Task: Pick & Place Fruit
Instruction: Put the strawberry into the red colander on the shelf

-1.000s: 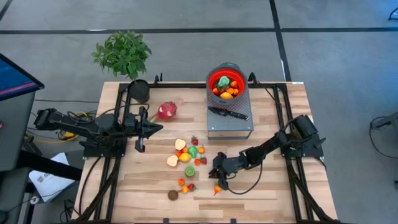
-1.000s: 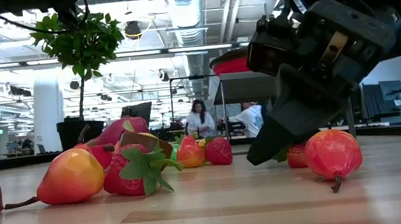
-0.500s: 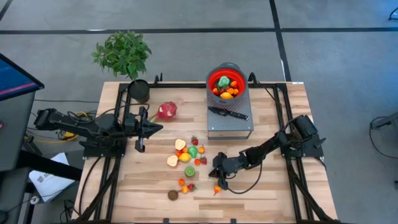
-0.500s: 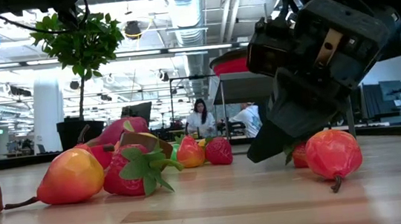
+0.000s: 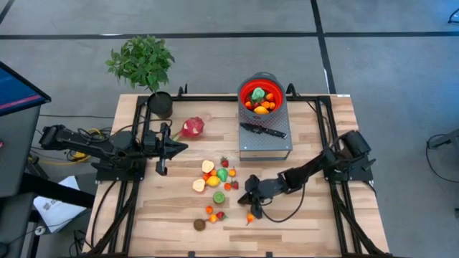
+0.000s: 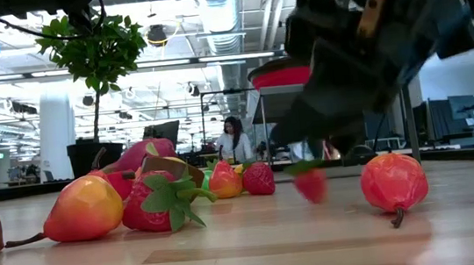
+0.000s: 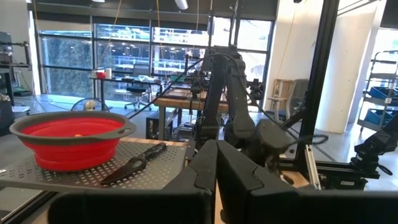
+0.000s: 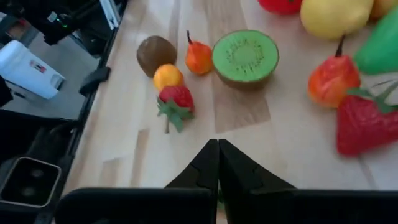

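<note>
My right gripper (image 5: 250, 206) is shut near the table's front middle, with a small red strawberry (image 6: 311, 183) under its fingertips (image 6: 285, 138). An orange-red fruit (image 6: 392, 181) lies on the table beside it. More fruit (image 5: 216, 176) lies in a loose cluster on the table to the left of my right gripper. The pink-red dragon fruit (image 5: 192, 127) lies farther back. My left gripper (image 5: 165, 147) waits, shut and holding nothing, above the table's left side. My right gripper holds the small strawberry by its green leafy top (image 6: 303, 168), at the free ends of its shut fingers. The fingers slant down from the table's right side. The strawberry hangs below them, clear of the table. In the right wrist view the fingers (image 8: 211, 163) hide the contact.
A red bowl (image 5: 259, 97) with fruit in it stands on a grey perforated stand (image 5: 265, 143) at the back middle, with a black-handled knife (image 5: 262, 130) in front of it. A potted plant (image 5: 145, 66) stands at the back left corner. Black frame rails run along the table's sides.
My right gripper has risen a little and tipped. The small strawberry that lay on the table behind its fingers now hangs from them, clear of the table. The orange-red fruit has stayed where it was.
</note>
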Motion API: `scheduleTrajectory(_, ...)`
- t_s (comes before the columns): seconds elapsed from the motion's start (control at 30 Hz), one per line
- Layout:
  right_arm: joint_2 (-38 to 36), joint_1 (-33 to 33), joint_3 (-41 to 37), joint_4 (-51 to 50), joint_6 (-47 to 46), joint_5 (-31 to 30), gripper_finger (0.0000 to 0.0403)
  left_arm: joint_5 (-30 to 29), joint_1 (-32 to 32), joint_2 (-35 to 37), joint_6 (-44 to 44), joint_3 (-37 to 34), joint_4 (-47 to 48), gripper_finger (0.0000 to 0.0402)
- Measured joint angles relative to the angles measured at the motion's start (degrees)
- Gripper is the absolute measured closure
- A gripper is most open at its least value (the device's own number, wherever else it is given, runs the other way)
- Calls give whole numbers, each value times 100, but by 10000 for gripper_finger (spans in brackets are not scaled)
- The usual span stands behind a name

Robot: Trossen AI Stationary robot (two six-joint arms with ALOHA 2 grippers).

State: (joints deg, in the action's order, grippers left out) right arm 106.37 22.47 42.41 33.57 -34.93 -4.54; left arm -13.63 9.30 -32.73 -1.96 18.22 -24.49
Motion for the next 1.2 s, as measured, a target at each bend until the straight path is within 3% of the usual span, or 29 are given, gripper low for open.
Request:
scheduleTrajectory(0.23,-951,-48,-4,-443,241,-374,403,0,0,-2,-2,0,0,399)
scheduleTrajectory(0.4,-1652,-96,-4,-626,897,-1510,403,0,0,0,-4,0,-2,399)
scheduleTrajectory(0.47,-1854,-160,-4,-630,1043,-1647,403,0,0,0,-4,0,-2,399)
scheduleTrajectory(0.6,-2128,-184,-4,-861,1086,-1629,403,-1,0,-1,-5,0,-2,399)
scheduleTrajectory(0.73,-2349,-109,-4,-1515,985,-1159,403,0,0,-1,-6,0,-2,399)
scheduleTrajectory(1.0,-2586,236,-4,-3016,-460,-791,403,0,0,-2,-7,0,0,399)
scheduleTrajectory(1.2,-2347,440,-4,-3043,-610,-732,403,-2,2,0,-7,0,-2,399)
